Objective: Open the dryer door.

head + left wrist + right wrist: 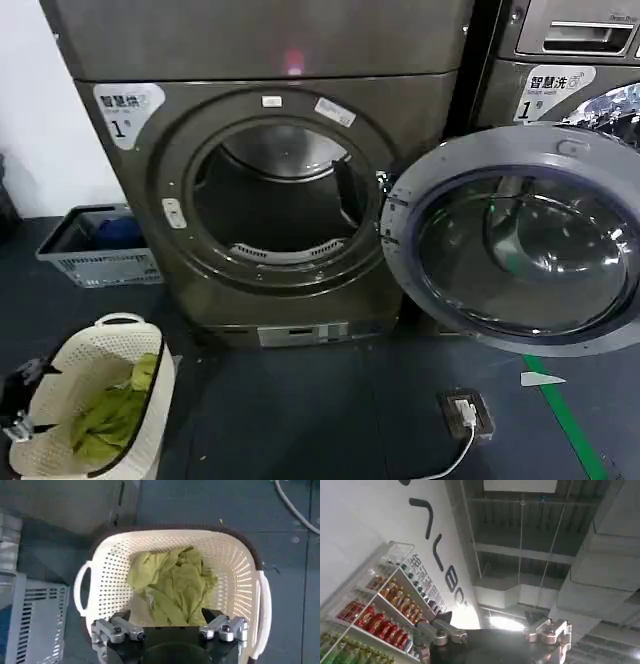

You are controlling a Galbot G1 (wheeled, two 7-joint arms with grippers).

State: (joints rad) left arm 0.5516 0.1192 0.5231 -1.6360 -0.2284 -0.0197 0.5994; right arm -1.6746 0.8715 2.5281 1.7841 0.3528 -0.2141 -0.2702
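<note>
The dryer door (520,240) already hangs swung wide to the right of the drum, so the left gripper (170,630) waits with jaws spread over the white basket (240,565), while the right gripper (495,635), jaws also spread, points up at the ceiling.

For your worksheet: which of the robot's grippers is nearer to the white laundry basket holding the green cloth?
Left. The left gripper hangs directly above the white laundry basket, fingers spread over the green cloth. The right gripper points up at the ceiling, away from it.
</note>
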